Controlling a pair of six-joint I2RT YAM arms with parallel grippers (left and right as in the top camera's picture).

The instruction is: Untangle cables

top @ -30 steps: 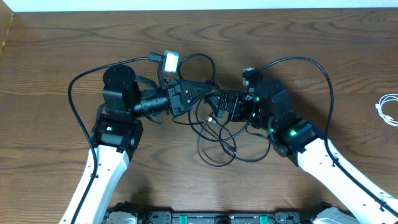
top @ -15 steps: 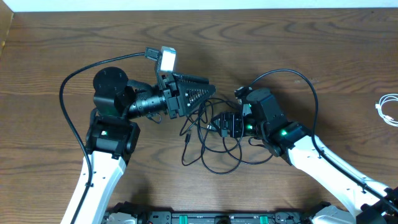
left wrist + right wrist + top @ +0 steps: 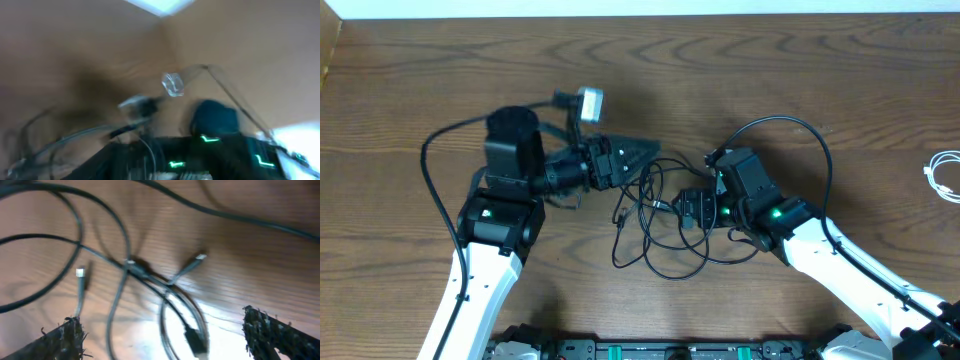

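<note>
Several thin black cables (image 3: 660, 238) lie in a loose tangle on the wooden table between my two grippers, and one plug end (image 3: 620, 216) trails out to the left. The left gripper (image 3: 642, 156) points right at the tangle's upper edge. Its wrist view is blurred, so its jaws are unreadable. My right gripper (image 3: 688, 208) hovers over the tangle's right side, facing left. In the right wrist view the right gripper (image 3: 172, 340) is open, its fingers (image 3: 67, 337) wide apart above crossing cables (image 3: 132, 267) and a black plug (image 3: 195, 337). It holds nothing.
A white cable (image 3: 945, 178) lies coiled apart at the table's right edge. Thicker black wires arc from each arm, one on the left (image 3: 430, 160) and one on the right (image 3: 825, 150). Bare wood surrounds the tangle.
The right gripper has moved down over the tangle. The cables have dropped away from the left gripper and spread out, one plug end trailing left. The left gripper has turned slightly.
</note>
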